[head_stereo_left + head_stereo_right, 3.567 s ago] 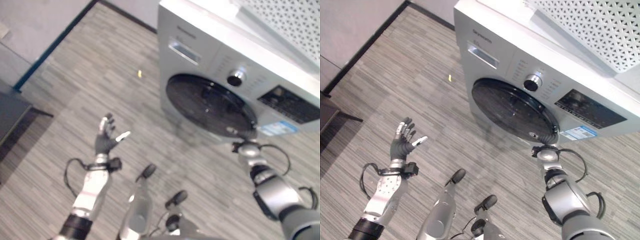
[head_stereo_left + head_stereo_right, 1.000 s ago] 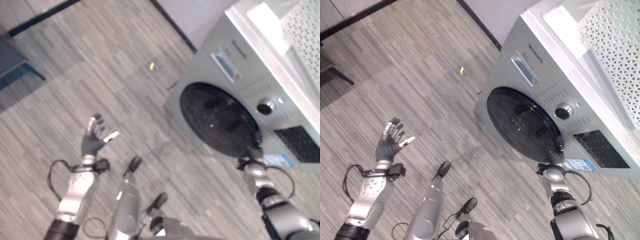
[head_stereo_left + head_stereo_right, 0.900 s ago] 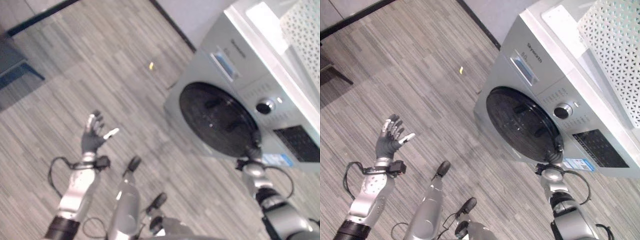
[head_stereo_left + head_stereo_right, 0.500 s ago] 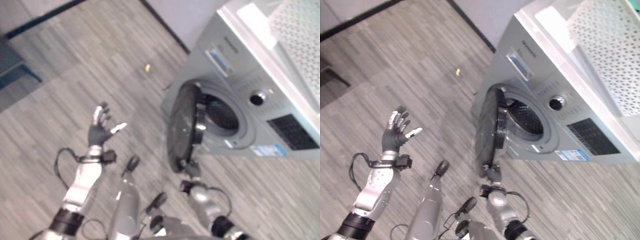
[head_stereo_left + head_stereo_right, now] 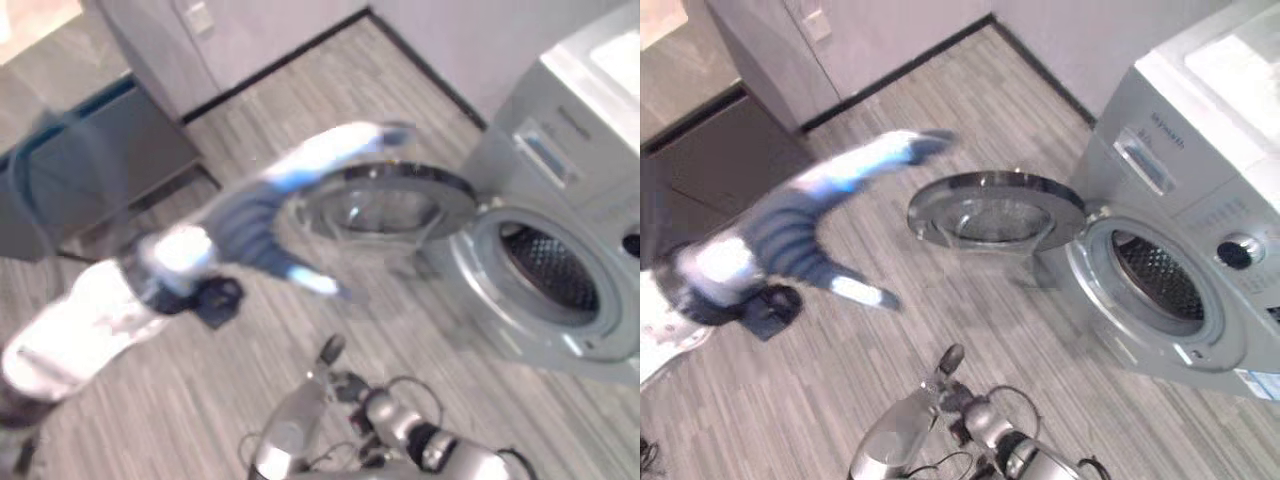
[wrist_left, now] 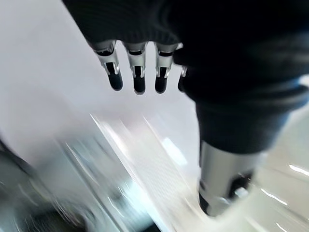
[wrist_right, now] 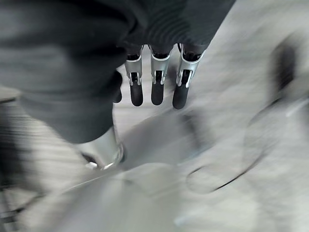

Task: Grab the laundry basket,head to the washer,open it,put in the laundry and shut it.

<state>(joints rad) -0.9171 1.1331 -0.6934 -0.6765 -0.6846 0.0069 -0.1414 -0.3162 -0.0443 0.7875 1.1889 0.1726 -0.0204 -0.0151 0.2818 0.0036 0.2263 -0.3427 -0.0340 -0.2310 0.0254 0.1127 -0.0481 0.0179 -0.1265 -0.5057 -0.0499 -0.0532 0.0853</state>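
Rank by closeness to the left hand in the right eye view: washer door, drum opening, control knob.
From the left hand, raised at the view's left:
1. Washer door, swung open, mid-view, just to its right.
2. Drum opening, further right in the washer's front.
3. Control knob, near the right edge.

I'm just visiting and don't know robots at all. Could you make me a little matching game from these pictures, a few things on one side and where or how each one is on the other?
Things:
1. washer door
2. drum
3. left robot hand
4. control knob

States or places:
A. raised over the floor, fingers stretched out and holding nothing
B. swung wide open, away from the machine
C. on the front panel, above the round opening
D. perforated metal showing inside the round opening

Pairs: 1-B, 2-D, 3-A, 4-C
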